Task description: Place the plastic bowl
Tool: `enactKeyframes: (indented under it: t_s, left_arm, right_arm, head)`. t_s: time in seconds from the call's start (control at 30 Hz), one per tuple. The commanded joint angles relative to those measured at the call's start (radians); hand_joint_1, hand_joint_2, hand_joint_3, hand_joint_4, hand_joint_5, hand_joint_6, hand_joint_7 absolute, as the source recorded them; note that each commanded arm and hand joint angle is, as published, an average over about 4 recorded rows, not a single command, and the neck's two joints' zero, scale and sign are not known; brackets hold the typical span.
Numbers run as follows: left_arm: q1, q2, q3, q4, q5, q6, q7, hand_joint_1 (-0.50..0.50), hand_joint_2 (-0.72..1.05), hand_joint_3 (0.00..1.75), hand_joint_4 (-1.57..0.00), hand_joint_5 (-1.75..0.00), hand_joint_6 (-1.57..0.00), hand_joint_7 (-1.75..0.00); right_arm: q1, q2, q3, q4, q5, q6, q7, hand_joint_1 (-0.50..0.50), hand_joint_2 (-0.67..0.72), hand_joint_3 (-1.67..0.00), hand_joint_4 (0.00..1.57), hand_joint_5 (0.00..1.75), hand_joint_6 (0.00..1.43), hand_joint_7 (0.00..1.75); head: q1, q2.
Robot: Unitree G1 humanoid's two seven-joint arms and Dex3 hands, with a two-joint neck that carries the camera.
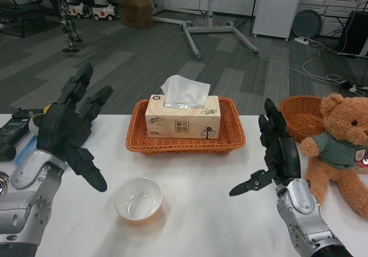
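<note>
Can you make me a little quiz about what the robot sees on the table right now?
1. True or false: the plastic bowl is held by the left hand.
2. What does the tissue box sit in? A) the flat orange basket B) the round basket C) the bowl
3. Fill in: the teddy bear sits on the robot's ____ side.

Key: 1 false, the bowl stands on the table and both hands, including the right hand, hold nothing. 2 A. 3 right.
</note>
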Motion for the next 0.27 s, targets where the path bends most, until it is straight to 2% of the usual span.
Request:
enactKeyframes:
  t_s: [0.03,0.13,0.27]
  left_arm:
    - [0.006,0.001,0.004,0.000,0.008,-0.011,0.002,-0.50,-0.10,0.00,0.00,-0.41,0.00,-0.02]
    - [0.006,0.001,0.002,0.002,0.008,-0.011,0.002,-0.50,-0.10,0.00,0.00,-0.41,0.00,-0.07]
    - [0.006,0.001,-0.001,0.004,0.008,-0.011,0.002,-0.50,-0.10,0.00,0.00,-0.41,0.00,-0.02]
  right_arm:
    - [-0.013,-0.009,-0.003,-0.019,0.004,-0.016,-0.004,-0.46,0.34,-0.08,0.00,0.00,0.00,0.00]
    - [-0.014,-0.009,-0.004,-0.023,0.004,-0.023,-0.004,-0.46,0.34,-0.08,0.00,0.00,0.00,0.00]
    - [-0.015,-0.010,-0.004,-0.024,0.004,-0.025,-0.005,-0.46,0.34,-0.08,0.00,0.00,0.00,0.00]
  head:
    - [-0.001,0.020]
    - [-0.001,0.026]
    - [0.000,0.060]
